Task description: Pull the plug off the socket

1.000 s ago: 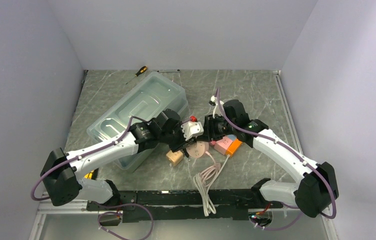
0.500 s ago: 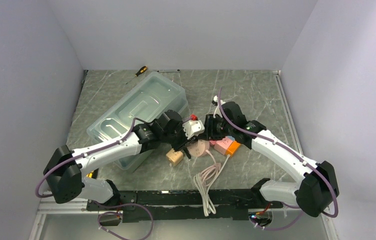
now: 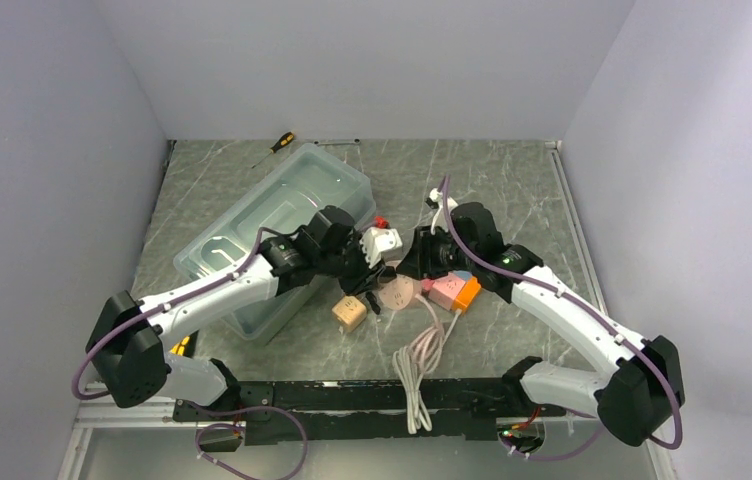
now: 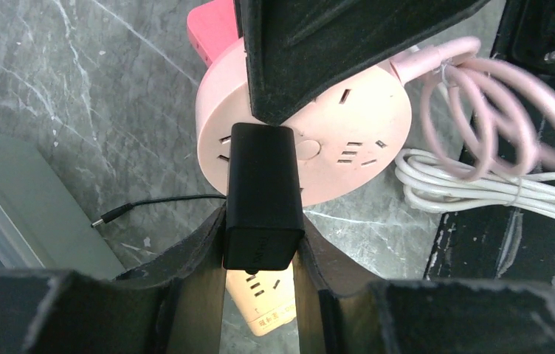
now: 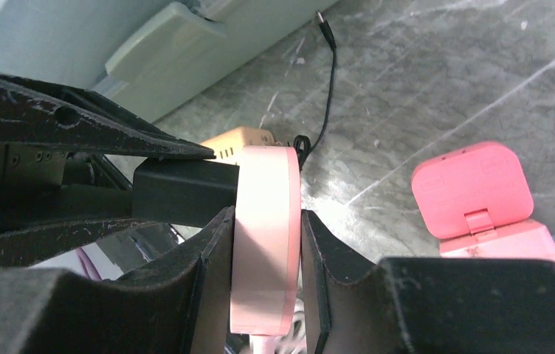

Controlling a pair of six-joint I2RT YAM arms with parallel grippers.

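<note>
Black plug (image 4: 262,195) juts straight out from the pink socket (image 5: 263,221), left gripper (image 4: 260,237) clamped round it, right gripper (image 5: 266,247) pinching the socket.

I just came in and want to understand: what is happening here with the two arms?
The left end effector grips the black plug and the right end effector grips the round pink socket. The plug sits flush against the socket face, so it is not yet pulled out.
</note>
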